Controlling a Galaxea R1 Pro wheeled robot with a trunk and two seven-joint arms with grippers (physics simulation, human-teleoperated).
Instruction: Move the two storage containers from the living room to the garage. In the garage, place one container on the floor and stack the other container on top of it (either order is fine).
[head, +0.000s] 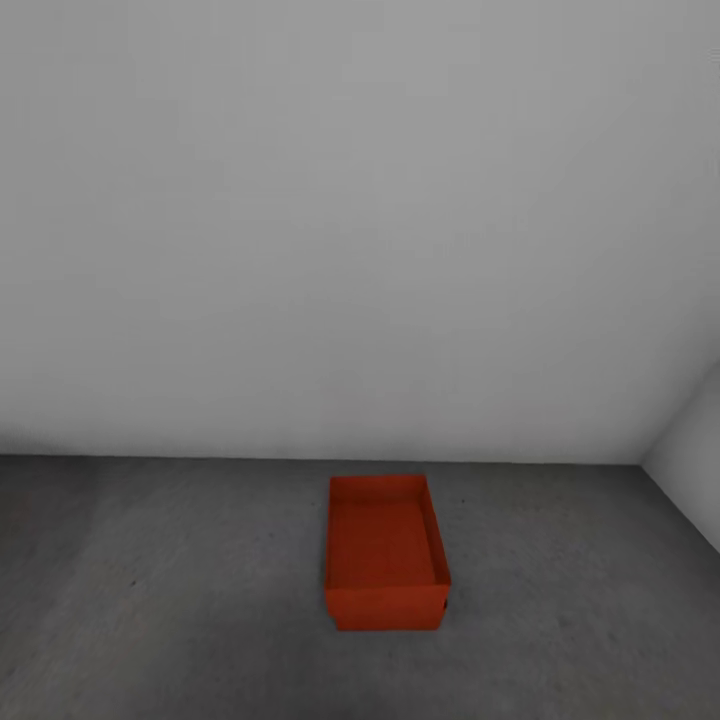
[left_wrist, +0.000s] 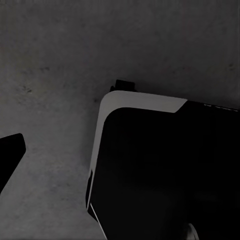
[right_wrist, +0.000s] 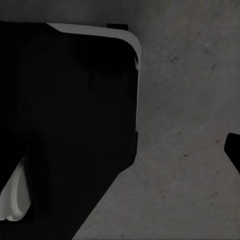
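In the left wrist view, a black tip of the left gripper (left_wrist: 9, 156) shows at the left edge of the frame; too little of it is in sight to tell whether the pincer is released or clenched. Beside it, the robot's black base (left_wrist: 165, 170) with a pale grey rim takes up the lower right of that frame, standing on the dark grey concrete floor (left_wrist: 60, 50).

In the right wrist view, a small black tip of the right gripper (right_wrist: 234, 150) shows at the right edge of the frame, and again I cannot tell if it is released or clenched. The same black, pale-rimmed base fills the left of that frame over the speckled concrete.

In the head view, 1 orange-red storage container (head: 385, 550) sits on the garage floor in the lower centre of the frame, open top up and empty, its short end toward the camera. It stands near, but apart from, the plain pale grey wall (head: 350, 230) behind it. A 2nd wall (head: 695, 465) meets that one at the right edge, forming a corner.
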